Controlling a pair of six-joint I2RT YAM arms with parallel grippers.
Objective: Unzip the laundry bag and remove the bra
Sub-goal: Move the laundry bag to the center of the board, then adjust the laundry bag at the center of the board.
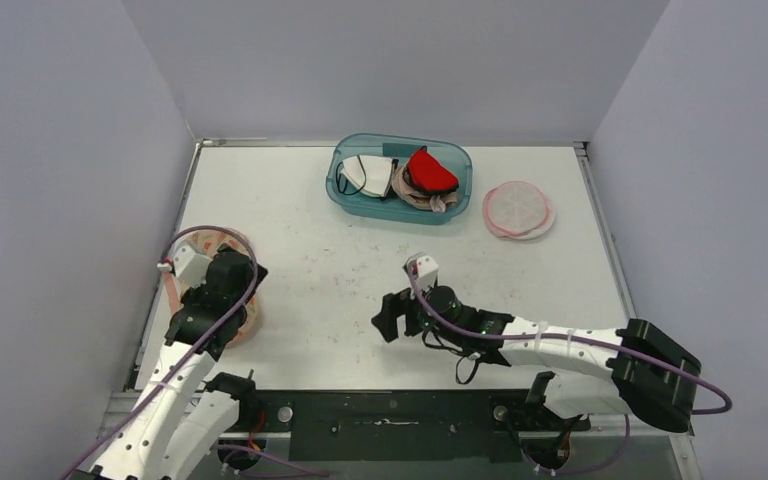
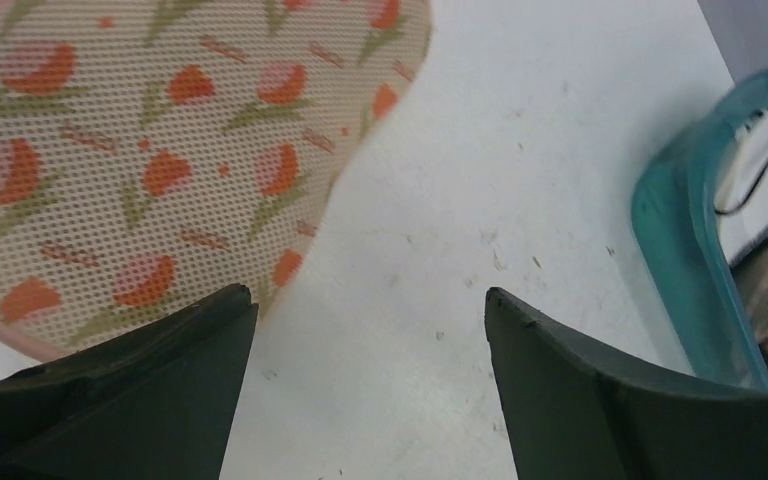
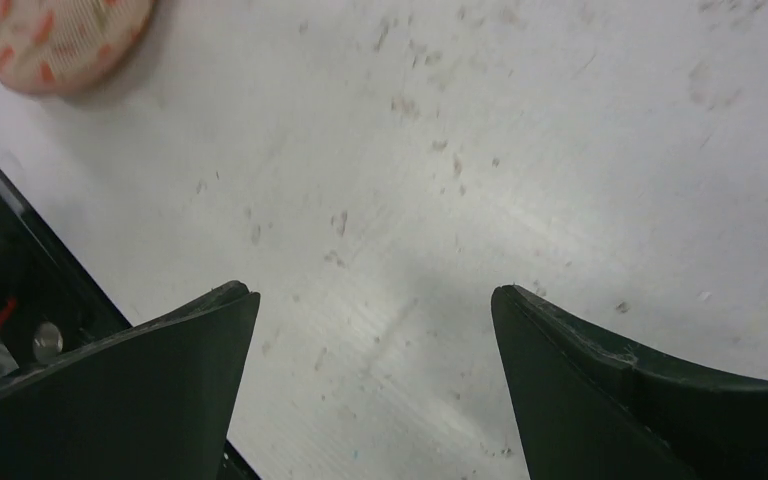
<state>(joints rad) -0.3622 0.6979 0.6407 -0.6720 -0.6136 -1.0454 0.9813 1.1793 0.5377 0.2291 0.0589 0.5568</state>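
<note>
Left wrist: L gripper [image 2: 370, 300] fingers spread wide, at edge of floral mesh laundry bag [image 2: 160, 150]. R gripper [image 3: 375, 295] also spread, over table [image 3: 460, 150].

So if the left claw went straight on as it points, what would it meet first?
Probably the bare table just beside the laundry bag. The left claw seems aimed past the bag's edge, though depth is unclear.

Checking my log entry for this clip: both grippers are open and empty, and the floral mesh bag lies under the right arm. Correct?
No. The floral mesh bag lies under the left arm, as the top external view shows. The left gripper and right gripper are open and empty.
</note>
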